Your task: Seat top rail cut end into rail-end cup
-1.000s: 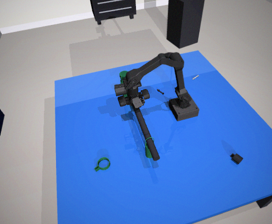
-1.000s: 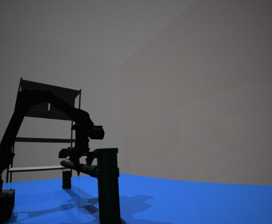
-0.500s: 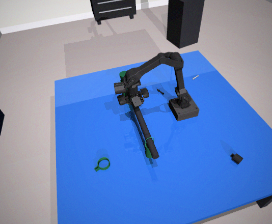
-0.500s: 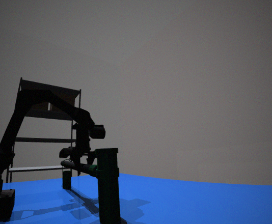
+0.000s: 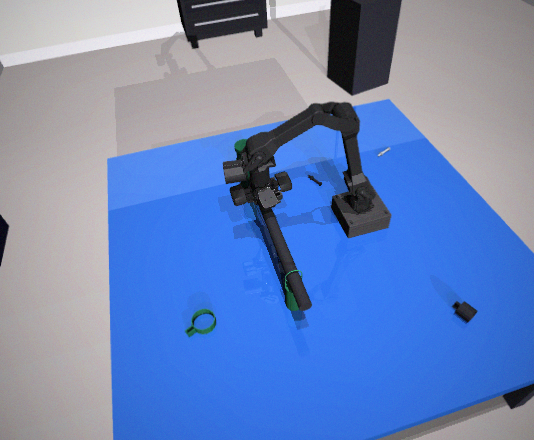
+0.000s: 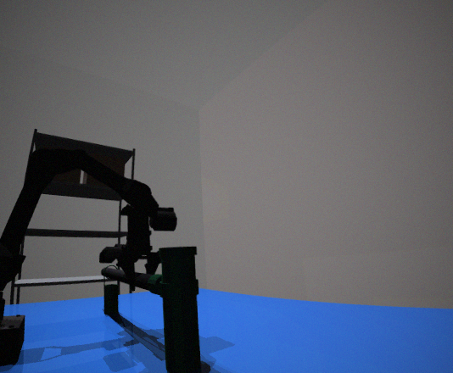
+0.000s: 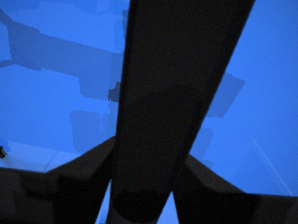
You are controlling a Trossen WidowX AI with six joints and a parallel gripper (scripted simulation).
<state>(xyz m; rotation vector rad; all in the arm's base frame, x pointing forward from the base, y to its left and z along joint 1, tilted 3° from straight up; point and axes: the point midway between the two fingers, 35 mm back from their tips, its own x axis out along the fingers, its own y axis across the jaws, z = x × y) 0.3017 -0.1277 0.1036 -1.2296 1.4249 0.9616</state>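
Top view: gripper [image 5: 260, 200] clamped on the top rail [image 5: 283, 252] near its post end. The rail's long axis runs from the jaws out to the loop cap [image 5: 292, 281]; the big post [image 5: 240, 146] lies just beyond the jaws on the opposite side.

Exterior view: rail [image 6: 124, 275] roughly level beneath the jaws, cut end at the green rail-end cup [image 6: 155, 280] touching the post [image 6: 181, 305]; seating depth unclear. Next push likely goes along the axis postward.

Wrist view: rail [image 7: 170, 95] fills the gap between the fingers.
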